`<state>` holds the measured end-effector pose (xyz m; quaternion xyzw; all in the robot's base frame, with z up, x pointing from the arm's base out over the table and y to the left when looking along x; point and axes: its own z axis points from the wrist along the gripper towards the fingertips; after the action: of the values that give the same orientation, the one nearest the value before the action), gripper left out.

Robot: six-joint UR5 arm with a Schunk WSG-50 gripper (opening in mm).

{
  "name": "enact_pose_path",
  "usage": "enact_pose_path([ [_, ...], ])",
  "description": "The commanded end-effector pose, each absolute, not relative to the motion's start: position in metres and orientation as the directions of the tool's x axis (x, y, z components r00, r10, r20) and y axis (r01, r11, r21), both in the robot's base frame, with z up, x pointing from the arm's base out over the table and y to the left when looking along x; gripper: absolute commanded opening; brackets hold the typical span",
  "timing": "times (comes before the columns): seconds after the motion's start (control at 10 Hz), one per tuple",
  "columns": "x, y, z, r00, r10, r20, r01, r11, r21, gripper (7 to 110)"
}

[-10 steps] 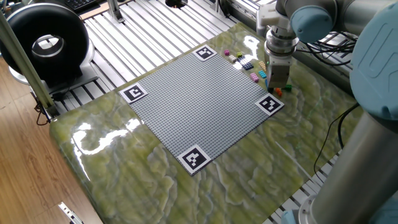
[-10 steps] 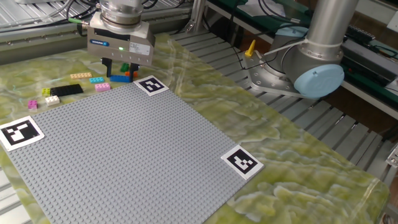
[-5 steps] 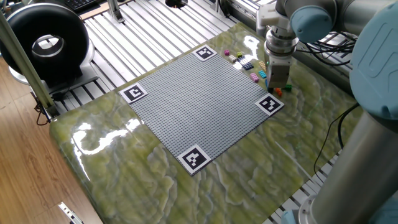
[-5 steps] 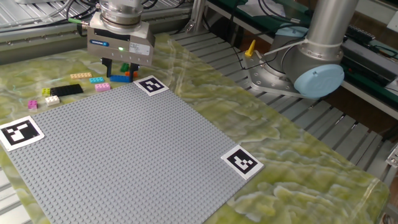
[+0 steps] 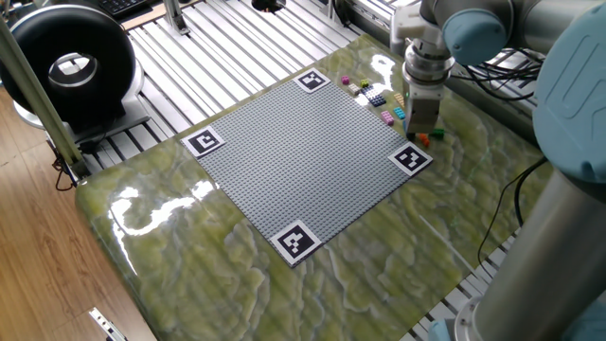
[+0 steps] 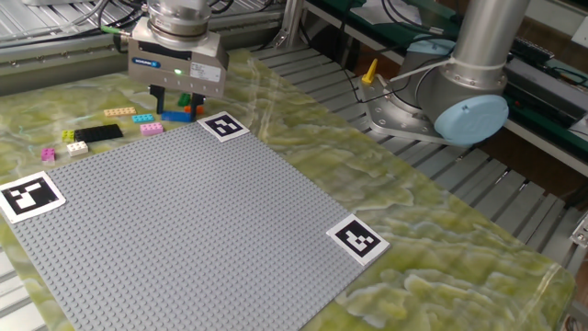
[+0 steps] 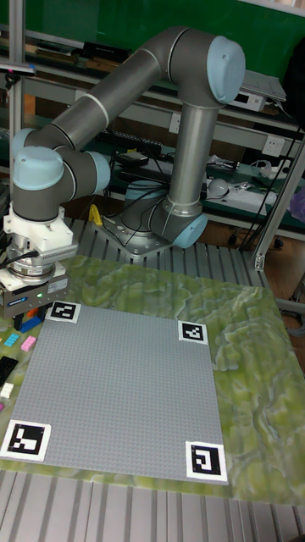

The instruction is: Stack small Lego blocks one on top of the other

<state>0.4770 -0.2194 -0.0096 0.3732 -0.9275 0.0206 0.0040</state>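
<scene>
Upper left of the other fixed view: gripper [image 6: 181,103] low over blue brick, green brick [image 6: 185,99] behind it, grip state unclear. I'd close the fingers on the blue brick and lift it.

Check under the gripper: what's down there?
Under the gripper: a blue block on the mat, green and orange pieces behind it. Contact and their lower parts are hidden.

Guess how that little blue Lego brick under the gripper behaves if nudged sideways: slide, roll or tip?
Probably slides: the small blue Lego brick looks flat and low on the glossy marbled tabletop. Rolling seems unlikely, since it is boxy. The gripper fingers straddle the blue brick alone; the orange and green bricks lie on the table beside it.
</scene>
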Motion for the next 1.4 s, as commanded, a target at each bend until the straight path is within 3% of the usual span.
enact_pose_path([
  [0.0, 0.481, -0.224, -0.007, -0.747, -0.664, 0.015, -0.664, 0.745, -0.058, 7],
  [0.5, 0.475, -0.222, 0.017, -0.807, -0.591, -0.012, -0.590, 0.807, -0.031, 7],
  [0.8, 0.487, -0.189, 0.025, -0.893, -0.439, -0.097, -0.446, 0.893, 0.066, 7],
  [1.1, 0.499, -0.184, 0.043, -0.971, -0.232, -0.059, -0.233, 0.972, 0.015, 7],
  [1.3, 0.516, -0.176, 0.039, -0.979, -0.181, -0.097, -0.182, 0.983, 0.006, 7],
])
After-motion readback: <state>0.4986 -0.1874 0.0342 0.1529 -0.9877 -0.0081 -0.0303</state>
